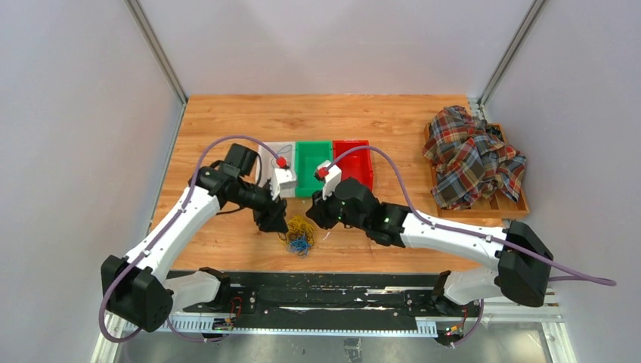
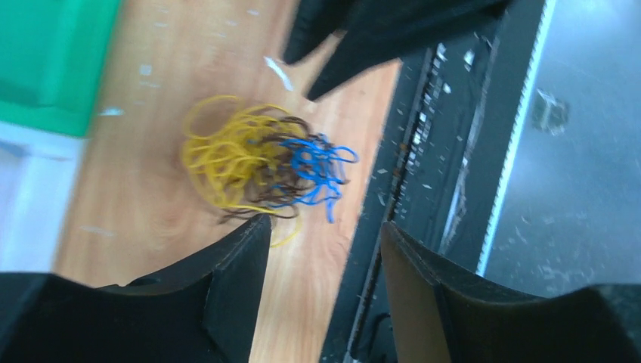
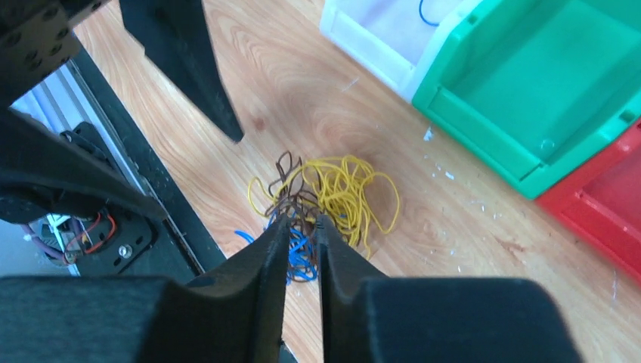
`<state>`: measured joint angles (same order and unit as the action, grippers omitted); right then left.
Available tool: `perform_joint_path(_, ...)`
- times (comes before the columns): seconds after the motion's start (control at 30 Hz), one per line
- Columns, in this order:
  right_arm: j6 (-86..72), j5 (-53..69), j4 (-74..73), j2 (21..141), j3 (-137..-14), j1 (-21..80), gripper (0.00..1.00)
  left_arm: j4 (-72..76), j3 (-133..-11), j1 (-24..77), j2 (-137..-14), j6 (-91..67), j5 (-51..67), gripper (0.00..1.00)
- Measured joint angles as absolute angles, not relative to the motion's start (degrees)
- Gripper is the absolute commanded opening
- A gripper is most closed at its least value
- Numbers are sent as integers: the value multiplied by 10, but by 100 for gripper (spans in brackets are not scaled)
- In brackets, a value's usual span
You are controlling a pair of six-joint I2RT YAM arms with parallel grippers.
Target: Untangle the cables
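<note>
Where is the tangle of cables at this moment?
In the top view the tangle of cables lies on the wooden table by its near edge, between the left gripper and the right gripper.

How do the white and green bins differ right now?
The white bin holds a blue cable; the green bin shows nothing inside. The white bin sits leftmost, the green bin in the middle. Both are open-topped, set side by side.

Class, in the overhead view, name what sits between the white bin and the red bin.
The green bin sits between the white bin and the red bin, in one row, shown in the top view.
</note>
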<state>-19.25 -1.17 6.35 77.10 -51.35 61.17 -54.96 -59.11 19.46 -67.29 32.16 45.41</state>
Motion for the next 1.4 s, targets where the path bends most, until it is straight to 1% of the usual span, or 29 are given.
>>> perform_joint_path(0.13,-206,-18,61,739,-467,602,35,-562,-562,262,-673,333,444,60)
perform_joint_path(0.27,-224,-34,57,703,-428,575,53,-561,-562,285,-699,348,424,59)
perform_joint_path(0.33,-230,-45,53,687,-417,561,64,-559,-562,292,-720,357,408,59)
perform_joint_path(0.4,-234,-55,50,675,-413,550,69,-557,-561,304,-738,367,393,63)
perform_joint_path(0.43,-235,-62,48,670,-411,548,70,-551,-557,313,-746,371,383,66)
perform_joint_path(0.5,-237,-71,45,658,-410,541,71,-545,-547,327,-755,378,369,67)
perform_joint_path(0.63,-239,-87,42,645,-409,529,67,-535,-531,354,-778,385,342,67)
perform_joint_path(0.7,-239,-93,40,643,-409,524,65,-528,-525,362,-782,387,331,65)
perform_joint_path(0.77,-240,-97,37,643,-409,523,61,-517,-519,369,-782,388,320,59)
perform_joint_path(0.8,-240,-98,36,643,-409,523,59,-510,-515,373,-782,388,315,55)
perform_joint_path(0.93,-241,-103,28,643,-409,523,50,-476,-499,385,-782,379,298,25)
perform_joint_path(1.0,-242,-106,25,644,-409,522,47,-459,-493,387,-782,371,288,14)
perform_joint_path(1.07,-243,-107,22,644,-409,522,47,-444,-491,387,-779,364,279,6)
perform_joint_path(1.13,-243,-107,22,644,-409,521,50,-438,-494,387,-768,356,269,1)
perform_joint_path(1.23,-242,-106,23,644,-409,520,62,-454,-519,388,-751,350,257,1)
perform_joint_path(1.3,-241,-103,22,643,-411,519,65,-470,-548,388,-738,343,250,1)
perform_joint_path(1.4,-238,-88,25,643,-421,519,67,-499,-598,388,-721,330,235,1)
